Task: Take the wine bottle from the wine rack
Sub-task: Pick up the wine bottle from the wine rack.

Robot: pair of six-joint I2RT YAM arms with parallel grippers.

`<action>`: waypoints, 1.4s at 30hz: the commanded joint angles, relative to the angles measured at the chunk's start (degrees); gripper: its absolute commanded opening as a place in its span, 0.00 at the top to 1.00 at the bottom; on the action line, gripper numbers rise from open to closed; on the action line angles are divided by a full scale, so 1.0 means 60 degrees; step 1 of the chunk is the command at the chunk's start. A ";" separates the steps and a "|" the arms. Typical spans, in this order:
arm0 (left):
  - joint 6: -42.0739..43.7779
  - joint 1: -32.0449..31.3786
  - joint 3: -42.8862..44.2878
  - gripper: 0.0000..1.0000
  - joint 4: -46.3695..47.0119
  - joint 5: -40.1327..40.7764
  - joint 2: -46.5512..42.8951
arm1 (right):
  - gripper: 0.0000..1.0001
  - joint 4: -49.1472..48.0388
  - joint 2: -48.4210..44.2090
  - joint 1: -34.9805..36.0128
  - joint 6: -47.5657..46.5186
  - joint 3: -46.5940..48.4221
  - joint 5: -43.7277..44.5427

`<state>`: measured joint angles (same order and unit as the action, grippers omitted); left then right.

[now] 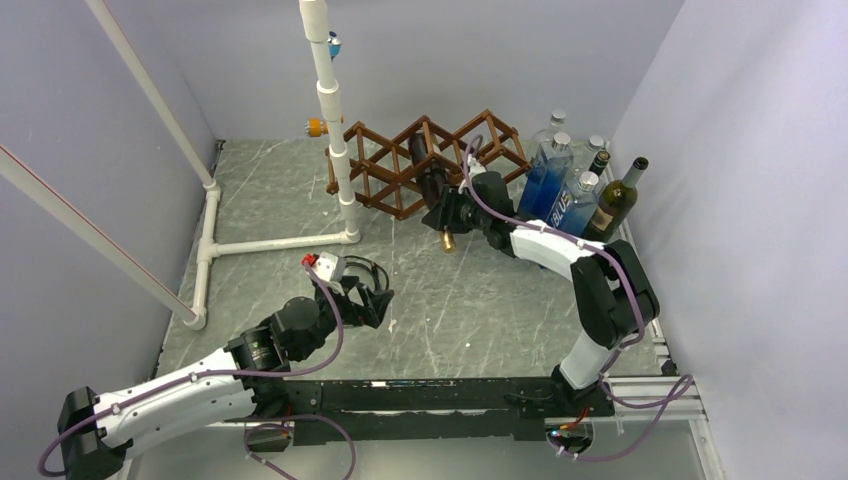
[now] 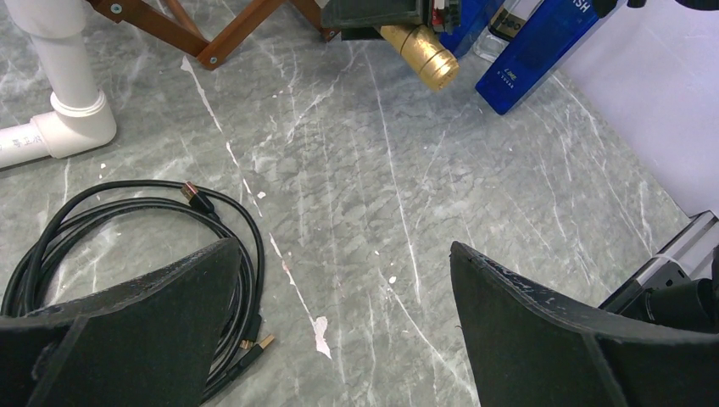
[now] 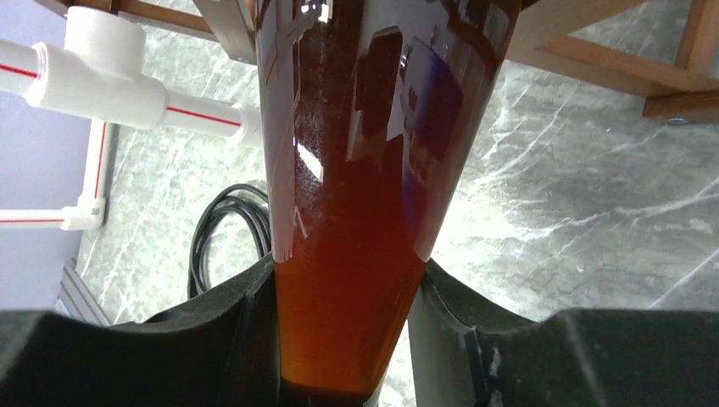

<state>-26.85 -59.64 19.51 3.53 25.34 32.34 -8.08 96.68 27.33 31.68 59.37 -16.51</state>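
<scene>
Top view: your right end effector (image 1: pixel 445 216) is gripping the wine bottle (image 1: pixel 430 178) by the neck, and the body is lying in the wine rack (image 1: pixel 392 178) at 12 o'clock.
Left wrist: your left end effector (image 2: pixel 343 254) is hanging wide open over the desk (image 2: pixel 475 195), with a cable (image 2: pixel 127 212) lying at 8 o'clock.
Right wrist: the pads (image 3: pixel 509 339) are clamping the amber glass.

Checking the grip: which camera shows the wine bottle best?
Top external: the wine bottle spans from wine rack to its gold cap, neck in the right gripper. Right wrist shows only glass between the fingers; left wrist only the cap.
</scene>
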 commanded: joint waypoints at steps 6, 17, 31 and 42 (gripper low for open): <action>-0.0110 0.0041 -0.0040 0.01 0.0223 0.0043 -0.0046 | 1.00 -0.1679 -0.1296 -0.0046 0.0113 -0.0444 -0.0406; -0.0132 0.0041 0.0146 0.00 0.0167 0.0017 0.0234 | 1.00 -0.2054 -0.2025 -0.0046 0.0438 -0.1322 -0.0577; 0.0064 0.0038 0.0365 0.01 0.0342 0.0144 0.0801 | 1.00 -0.2412 -0.2713 -0.0058 0.0609 -0.2118 -0.1015; 0.0228 0.0052 0.0675 0.03 0.1181 0.0161 0.1657 | 1.00 -0.2226 -0.3028 -0.0092 0.0793 -0.2177 -0.1393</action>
<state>-26.17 -59.64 20.18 4.91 25.39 40.27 -11.94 83.88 27.27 36.21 44.60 -21.80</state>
